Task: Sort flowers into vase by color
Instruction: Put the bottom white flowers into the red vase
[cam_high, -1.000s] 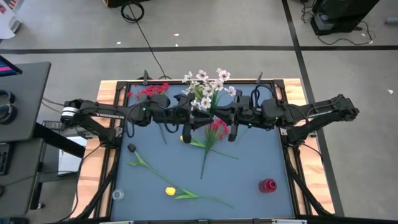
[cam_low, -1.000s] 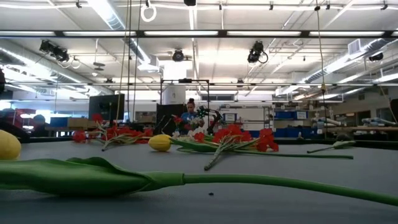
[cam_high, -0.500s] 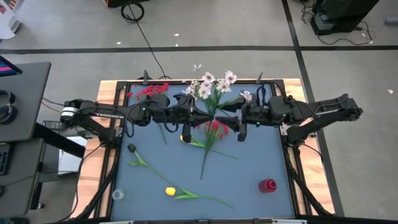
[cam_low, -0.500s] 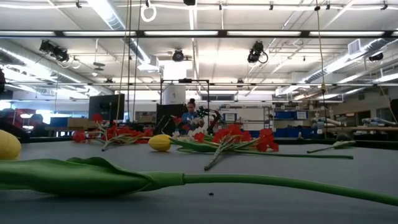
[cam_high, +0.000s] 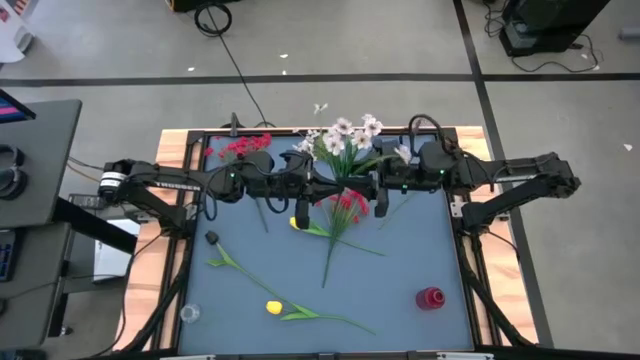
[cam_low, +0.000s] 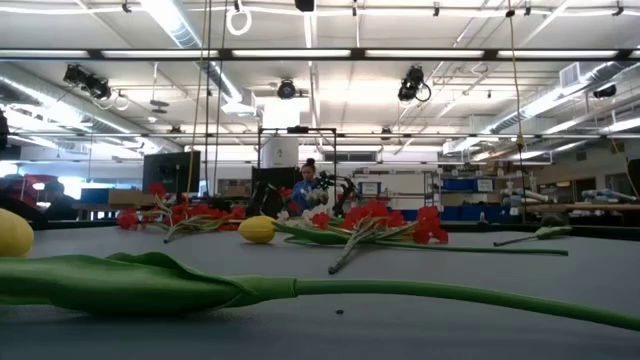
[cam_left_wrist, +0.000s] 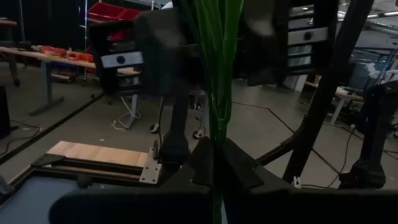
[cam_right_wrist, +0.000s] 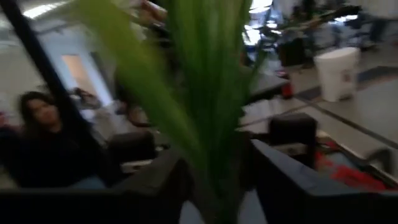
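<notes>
High view, upper centre: left gripper (cam_high: 322, 184) fingers were clamped on white flowers (cam_high: 345, 137); right gripper (cam_high: 366, 186) fingers stood apart around the stems.

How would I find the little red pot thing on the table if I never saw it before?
Start at the blue table seen from above and go to its near right part, away from both arms. There stands the small red vase, alone on bare mat. The red flowers are red too, but they have green stems and lie mid-table; the vase is round and stemless.
</notes>
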